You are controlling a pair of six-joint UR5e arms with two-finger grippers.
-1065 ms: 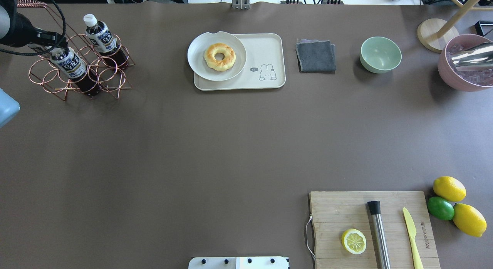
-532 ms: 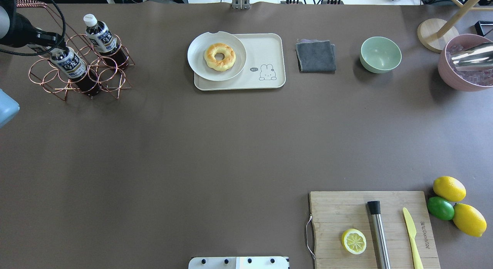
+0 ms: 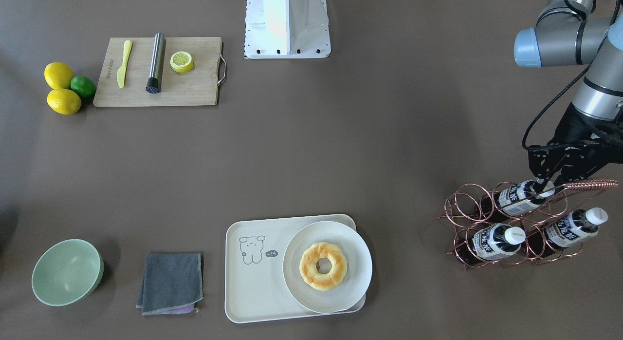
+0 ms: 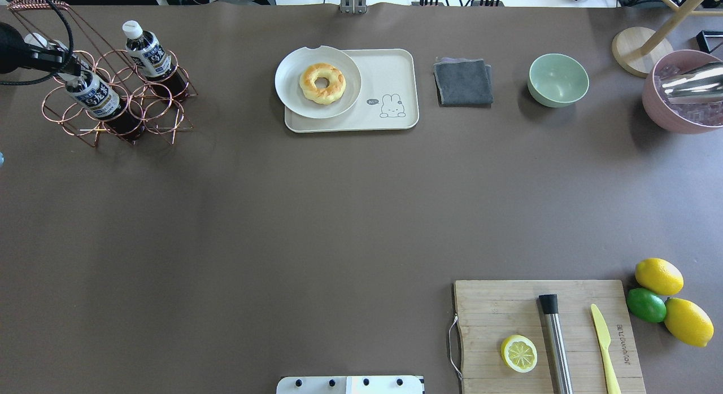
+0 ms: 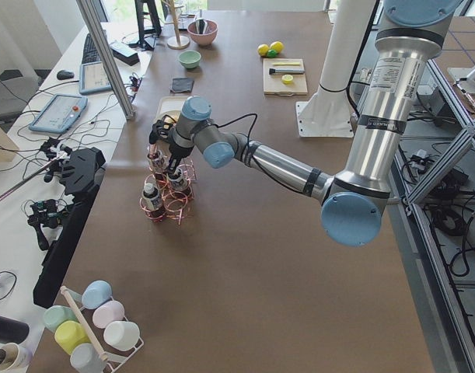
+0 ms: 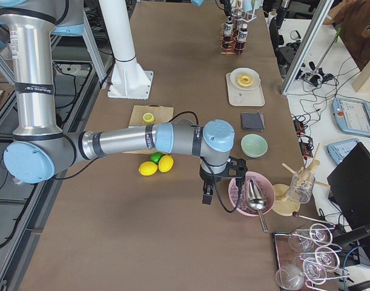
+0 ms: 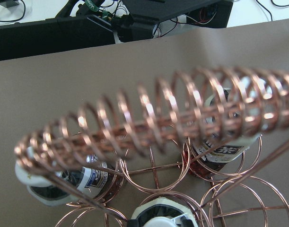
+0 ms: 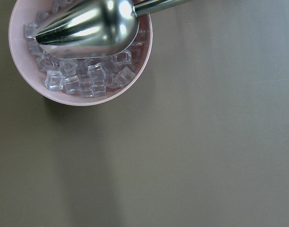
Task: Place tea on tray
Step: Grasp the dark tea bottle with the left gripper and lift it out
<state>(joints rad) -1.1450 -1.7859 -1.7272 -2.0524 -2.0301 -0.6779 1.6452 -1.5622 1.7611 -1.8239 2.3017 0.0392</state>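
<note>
The left gripper [image 3: 541, 183] has shifted leftward, seemingly clamped on the white cap of the clear plastic brown-tea bottle [image 3: 516, 197] standing in a copper wire rack [image 3: 589, 184].

One camera looks down over my shoulders and another faces me across the table [image 4: 339, 213]; both show the tray [image 4: 390, 72] and the copper rack [image 3: 591, 184]. Two more look along the table from either end. My left wrist camera hangs close above the rack, my right above the pink bowl [image 8: 83, 100].
</note>
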